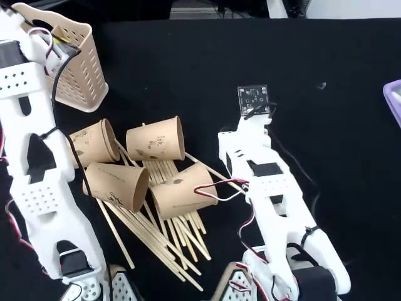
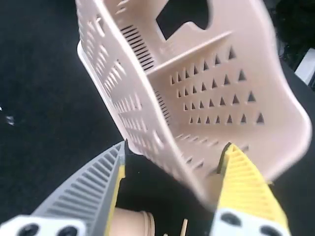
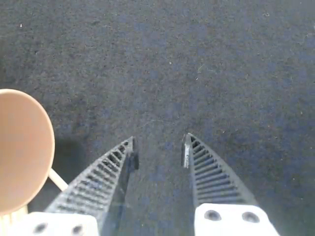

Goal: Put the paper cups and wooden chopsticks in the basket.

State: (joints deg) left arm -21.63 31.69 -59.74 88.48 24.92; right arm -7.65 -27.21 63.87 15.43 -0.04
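Several brown paper cups lie on their sides at the table's left middle, among them one (image 1: 155,139) at the back and one (image 1: 182,191) nearest the right arm. They rest on a loose heap of wooden chopsticks (image 1: 164,233). The beige slotted basket (image 1: 74,66) stands at the back left corner. My left gripper (image 2: 175,146) is open right at the basket (image 2: 197,93), whose top rim lies between the fingers. My right gripper (image 3: 158,147) is open over bare black cloth, beside a cup's mouth (image 3: 22,152).
The left arm (image 1: 37,175) runs along the table's left edge and the right arm (image 1: 272,194) rises from the front centre. A purple object (image 1: 393,100) pokes in at the right edge. Black cloth covers the back and right of the table.
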